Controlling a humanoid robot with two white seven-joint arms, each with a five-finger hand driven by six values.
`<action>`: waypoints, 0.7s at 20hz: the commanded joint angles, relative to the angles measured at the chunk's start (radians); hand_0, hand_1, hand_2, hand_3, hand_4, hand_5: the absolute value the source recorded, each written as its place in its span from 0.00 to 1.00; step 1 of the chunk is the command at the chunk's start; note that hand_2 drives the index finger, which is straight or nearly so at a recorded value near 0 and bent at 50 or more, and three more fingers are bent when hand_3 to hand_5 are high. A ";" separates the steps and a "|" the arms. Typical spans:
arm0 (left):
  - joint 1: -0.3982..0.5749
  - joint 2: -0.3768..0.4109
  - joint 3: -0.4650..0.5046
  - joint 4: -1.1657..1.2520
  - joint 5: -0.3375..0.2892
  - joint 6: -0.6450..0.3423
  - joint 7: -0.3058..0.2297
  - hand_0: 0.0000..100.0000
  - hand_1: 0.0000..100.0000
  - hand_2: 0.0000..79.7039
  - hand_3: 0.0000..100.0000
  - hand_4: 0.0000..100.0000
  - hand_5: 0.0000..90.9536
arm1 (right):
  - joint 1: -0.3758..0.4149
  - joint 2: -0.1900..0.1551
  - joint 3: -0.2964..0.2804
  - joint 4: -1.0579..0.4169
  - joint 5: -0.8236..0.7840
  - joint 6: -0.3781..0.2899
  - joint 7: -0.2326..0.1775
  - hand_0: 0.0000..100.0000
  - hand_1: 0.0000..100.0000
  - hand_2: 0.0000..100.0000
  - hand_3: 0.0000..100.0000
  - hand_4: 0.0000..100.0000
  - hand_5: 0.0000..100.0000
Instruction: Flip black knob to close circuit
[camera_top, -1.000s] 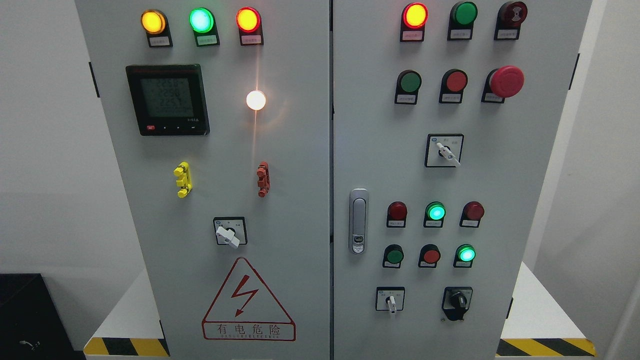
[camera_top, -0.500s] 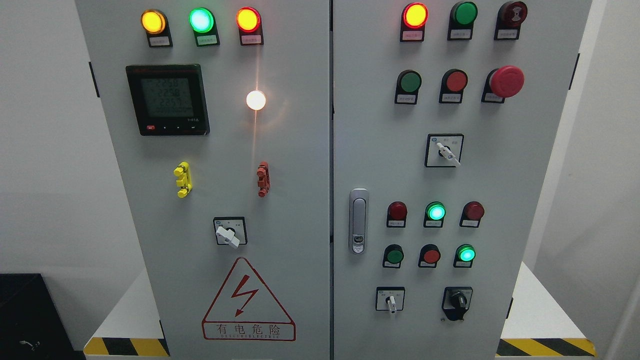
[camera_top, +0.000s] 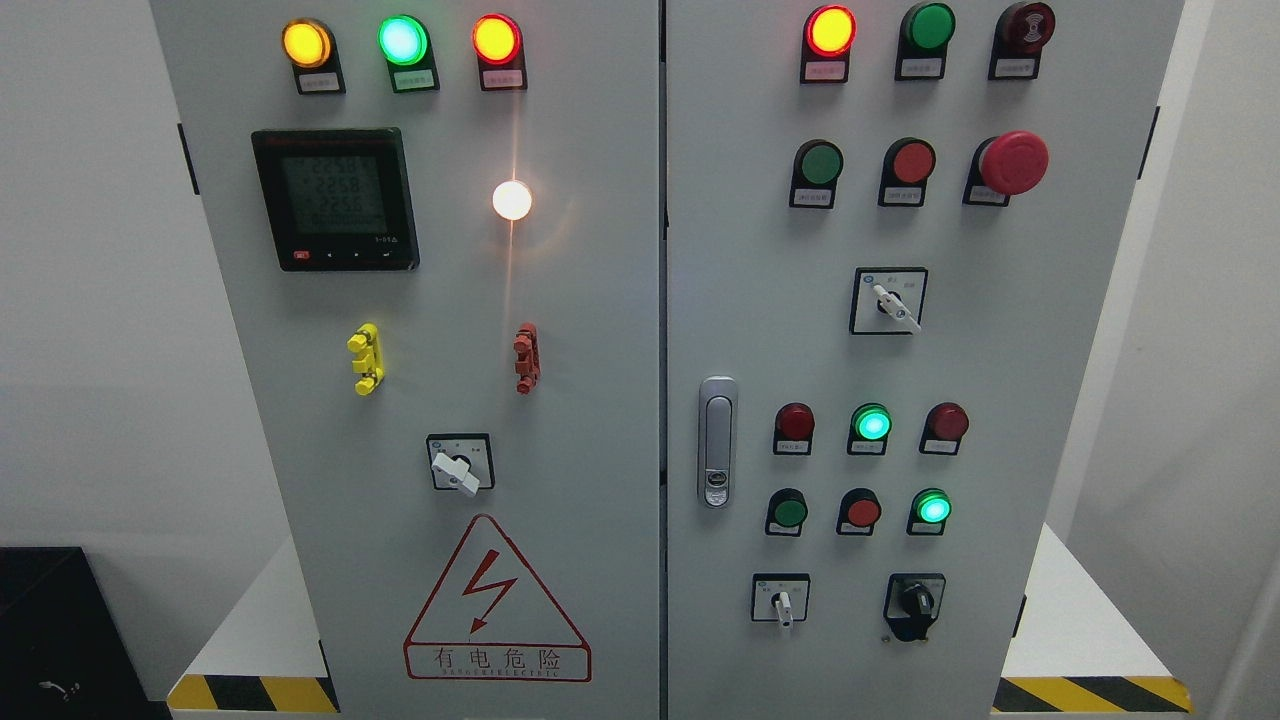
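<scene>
Head view of a two-door electrical control cabinet (camera_top: 600, 330). Neither robot hand is in view, so whether the fingers are spread, pressed together or pinching anything cannot be told.

Nearest, at the cabinet's foot, yellow-and-black hazard striping (camera_top: 250, 692) marks the edge of the white platform (camera_top: 1075, 620) carrying it. The black knob (camera_top: 914, 602), the task's target, sits low on the right door, right of the door latch (camera_top: 716, 441) and well below it; its grip appears roughly upright, and nothing touches it. Just left of it is a small white-handled selector switch (camera_top: 781, 601). Judged from this, the flip is not yet begun, and a hand must first be brought to the knob.

Left of the latch, a triangular shock-warning label (camera_top: 496, 602) lies under another white-handled selector (camera_top: 457, 466). Above the latch stand rows of pushbuttons and lit pilot lamps, a red mushroom-head emergency stop button (camera_top: 1012, 162), placed high and proud, presumably for quick striking, and, upper left, a digital power meter (camera_top: 334, 200).
</scene>
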 joint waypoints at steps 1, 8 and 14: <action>0.021 0.000 0.000 -0.023 0.000 0.000 0.000 0.12 0.56 0.00 0.00 0.00 0.00 | 0.053 0.007 -0.024 -0.233 0.020 -0.005 -0.009 0.00 0.23 0.00 0.00 0.00 0.00; 0.021 0.000 0.000 -0.023 0.000 0.000 0.000 0.12 0.56 0.00 0.00 0.00 0.00 | 0.124 -0.004 -0.009 -0.523 0.081 -0.008 -0.075 0.00 0.22 0.09 0.16 0.12 0.00; 0.021 0.000 0.000 -0.023 0.000 0.000 0.000 0.12 0.56 0.00 0.00 0.00 0.00 | 0.118 -0.013 -0.018 -0.641 0.286 -0.074 -0.178 0.00 0.22 0.39 0.52 0.45 0.31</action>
